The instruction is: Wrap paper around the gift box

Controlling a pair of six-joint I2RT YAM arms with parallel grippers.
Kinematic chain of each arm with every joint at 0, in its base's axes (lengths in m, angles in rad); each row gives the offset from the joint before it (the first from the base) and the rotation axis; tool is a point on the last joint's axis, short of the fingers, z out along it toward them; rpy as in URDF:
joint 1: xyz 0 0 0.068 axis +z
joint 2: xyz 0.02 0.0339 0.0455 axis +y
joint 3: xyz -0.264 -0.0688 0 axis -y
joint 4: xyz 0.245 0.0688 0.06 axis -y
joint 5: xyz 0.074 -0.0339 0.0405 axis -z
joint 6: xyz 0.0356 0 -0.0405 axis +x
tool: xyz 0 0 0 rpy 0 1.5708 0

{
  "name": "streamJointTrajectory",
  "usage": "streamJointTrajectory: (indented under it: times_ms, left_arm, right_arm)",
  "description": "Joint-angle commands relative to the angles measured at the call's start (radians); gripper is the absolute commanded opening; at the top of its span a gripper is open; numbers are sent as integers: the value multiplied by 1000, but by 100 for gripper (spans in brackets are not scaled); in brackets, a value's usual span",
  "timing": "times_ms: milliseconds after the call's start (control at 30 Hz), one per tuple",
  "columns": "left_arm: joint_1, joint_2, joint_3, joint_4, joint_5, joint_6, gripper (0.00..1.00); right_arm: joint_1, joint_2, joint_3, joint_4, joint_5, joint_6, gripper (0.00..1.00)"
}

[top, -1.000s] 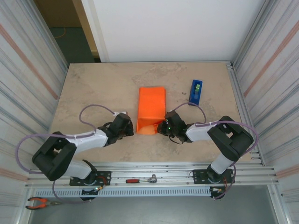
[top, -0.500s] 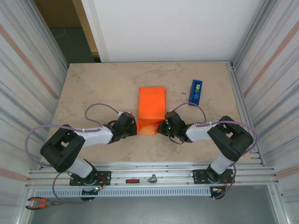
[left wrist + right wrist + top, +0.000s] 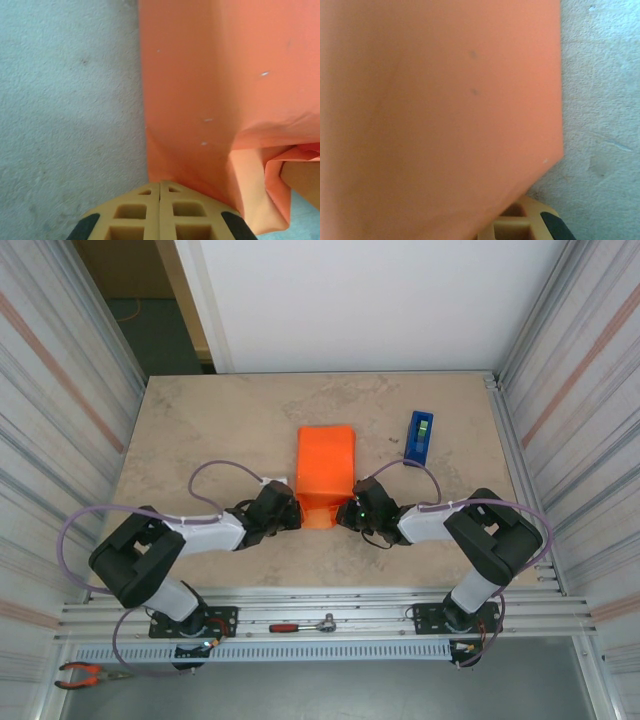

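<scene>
We see the paper (image 3: 325, 465) folded into a long orange packet in the middle of the table (image 3: 200, 430), its near end open and crumpled. At that end, the left wrist view shows a pale fold of the paper. Our left jaws are pressed together, tips touching the packet's near left corner; our right jaws, also closed, sit against its near right corner. A blue tape dispenser (image 3: 420, 436) stands apart on the right

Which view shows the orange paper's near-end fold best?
Left wrist view: the paper is close and sharp, its crumpled near-end flap visible at lower right. The top external view shows the whole folded sheet, but small. The right wrist view shows a flat, blurred orange face.
</scene>
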Motion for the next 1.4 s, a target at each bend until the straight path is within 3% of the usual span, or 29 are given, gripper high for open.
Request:
streamJointTrajectory:
  times_ms: [0,800,1367]
  left_arm:
    - [-9,19,-8,60,10,-8,1]
    - [-62,121,-71,379,-27,-40,1]
    - [-80,175,-54,465,-71,-63,1]
  right_arm:
    - [19,49,-13,-103,-9,-19,0]
    - [24,60,-6,-112,-7,-17,0]
    - [27,60,-4,-121,-7,-19,0]
